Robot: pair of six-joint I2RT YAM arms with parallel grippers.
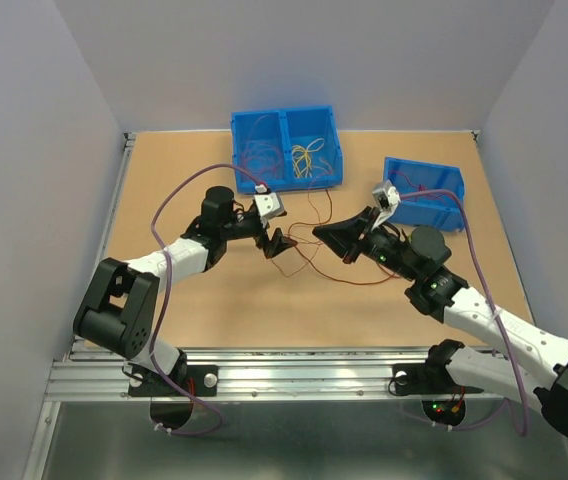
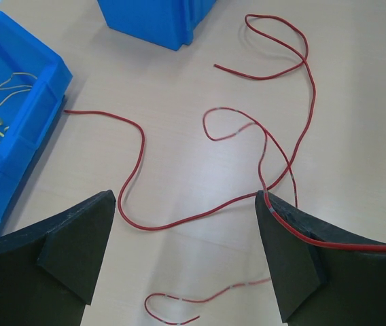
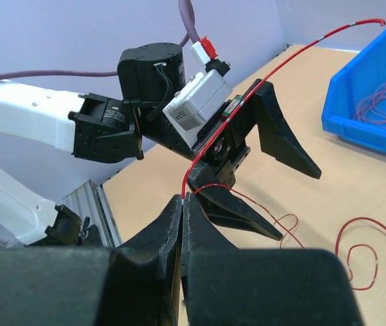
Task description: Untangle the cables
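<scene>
1. The left gripper (image 2: pixel 185 204) has its jaws spread wide and clasps nothing. It hovers over the middle of the tabletop (image 1: pixel 184 290), just in front of the divided blue bin. One red strand merely lies across one finger.
2. The divided blue bin (image 1: pixel 284 150) sits at the far edge, centre. A bunch of yellow cables (image 1: pixel 307 158) fills its right compartment, and faint reddish ones lie in the left.
3. Red cables (image 2: pixel 141 142) sprawl in open curves on the tabletop between the two grippers, crossing in places.
4. The right gripper (image 3: pixel 183 200) is clenched on a red cable (image 3: pixel 295 54), which rises from the tips past the left gripper's finger to a free end in the air.
5. The small blue bin (image 1: pixel 429 215) sits toward the far right corner. Thin red strands seem to lie inside.
6. Handling, my estimate: hair-thin, nearly weightless, limp yet springy in the curls, with a smooth jacket likely to slip. Best pinched on a straight run near a free end, clear of crossings — a pull will probably drag neighbours.
7. Count: two grippers and two bins, three compartments in all. Cables: one held and one loose on the tabletop — the binned ones are too bunched to count.
</scene>
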